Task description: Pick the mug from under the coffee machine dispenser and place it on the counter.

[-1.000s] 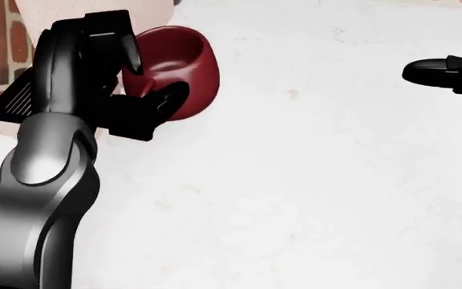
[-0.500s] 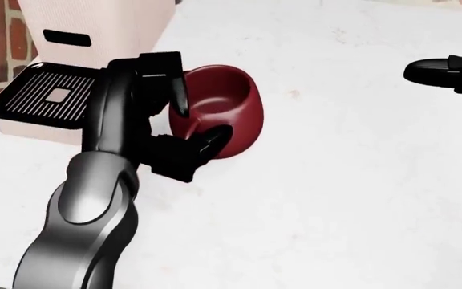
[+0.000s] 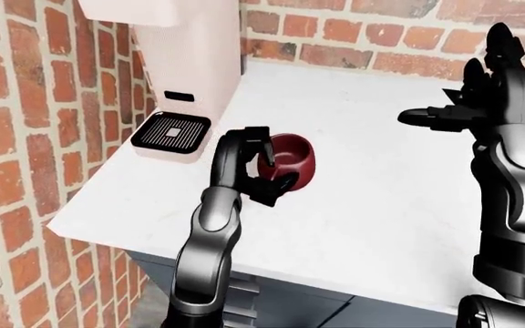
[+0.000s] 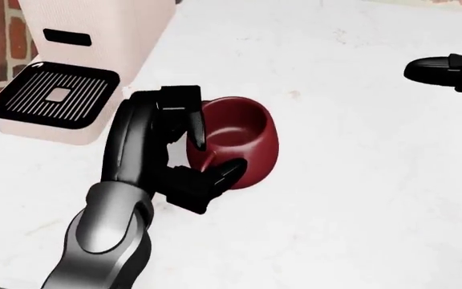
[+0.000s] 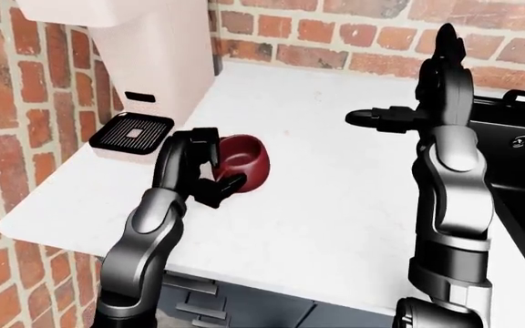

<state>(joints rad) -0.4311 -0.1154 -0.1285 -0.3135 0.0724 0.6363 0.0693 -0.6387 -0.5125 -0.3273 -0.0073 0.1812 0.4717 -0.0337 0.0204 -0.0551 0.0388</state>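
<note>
Left-eye view: the left hand [image 3: 261,169] has its fingers clamped on the red mug [image 3: 291,161], clear of the coffee machine [image 3: 187,65] at 10 o'clock.

Head view: the mug's mouth tilts toward 12, low over the bench [image 4: 359,198].

Right-eye view: the right hand [image 5: 399,117] hangs at 2 o'clock, fingers apart, well away.

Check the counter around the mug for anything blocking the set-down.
Nothing visible blocks it. The left hand grips the red mug over bare white counter; the coffee machine stands apart, toward the view's left.
</note>
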